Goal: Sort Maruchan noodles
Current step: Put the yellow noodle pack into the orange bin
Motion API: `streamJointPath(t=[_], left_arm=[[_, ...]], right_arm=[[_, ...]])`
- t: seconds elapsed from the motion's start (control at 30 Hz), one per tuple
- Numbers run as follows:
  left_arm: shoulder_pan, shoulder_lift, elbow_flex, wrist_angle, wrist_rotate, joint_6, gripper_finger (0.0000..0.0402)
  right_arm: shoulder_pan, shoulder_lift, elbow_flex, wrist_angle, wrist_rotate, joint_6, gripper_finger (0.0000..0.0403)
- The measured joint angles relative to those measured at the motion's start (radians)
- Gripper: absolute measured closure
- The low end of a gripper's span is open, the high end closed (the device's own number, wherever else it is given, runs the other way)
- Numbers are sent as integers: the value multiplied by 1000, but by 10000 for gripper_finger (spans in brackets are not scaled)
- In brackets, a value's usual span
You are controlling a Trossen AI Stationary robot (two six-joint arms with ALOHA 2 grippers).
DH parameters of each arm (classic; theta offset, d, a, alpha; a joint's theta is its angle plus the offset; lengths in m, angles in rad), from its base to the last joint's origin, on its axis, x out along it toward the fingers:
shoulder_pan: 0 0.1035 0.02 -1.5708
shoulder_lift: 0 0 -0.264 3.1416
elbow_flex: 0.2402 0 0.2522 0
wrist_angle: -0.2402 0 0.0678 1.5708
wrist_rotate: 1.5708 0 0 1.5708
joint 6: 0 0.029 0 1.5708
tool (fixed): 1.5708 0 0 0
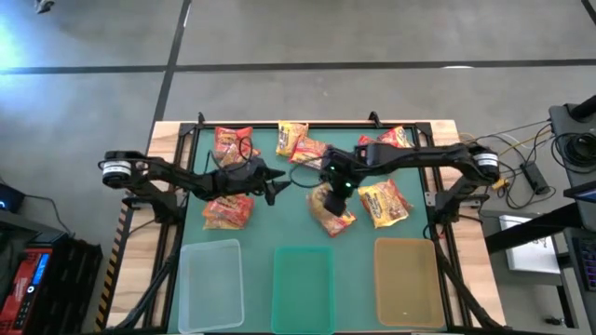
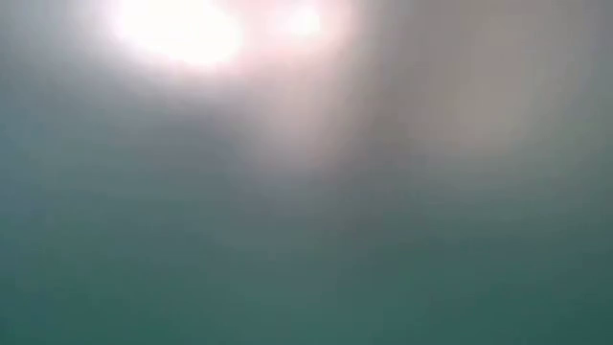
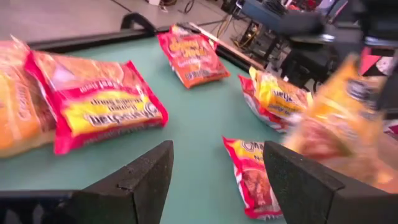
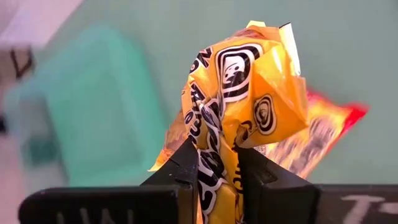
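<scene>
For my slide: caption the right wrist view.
Right gripper shut on a yellow noodle packet, lifted above the green mat.

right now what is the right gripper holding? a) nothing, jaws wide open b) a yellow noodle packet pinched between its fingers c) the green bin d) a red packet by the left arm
b: in the right wrist view the right gripper is shut on a crumpled yellow noodle packet.

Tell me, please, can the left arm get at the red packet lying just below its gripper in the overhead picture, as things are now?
Probably yes. The left gripper is open and empty, and the red packet lies flat beside it on the green mat, nothing on top. The right gripper, shut on a yellow packet, is off to the side.
</scene>
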Motion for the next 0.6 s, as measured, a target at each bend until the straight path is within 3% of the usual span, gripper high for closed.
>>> streamJointPath(t=[0.17,0.4,0.6], left_arm=[[2,1,0,-19,0,7,169],[2,3,0,-59,1,2,169],[1,3,0,-58,4,-8,169]], right_arm=[[98,-85,0,-110,-48,-7,355],[313,-159,0,-122,-59,156,355],[494,-157,0,-315,61,325,355]])
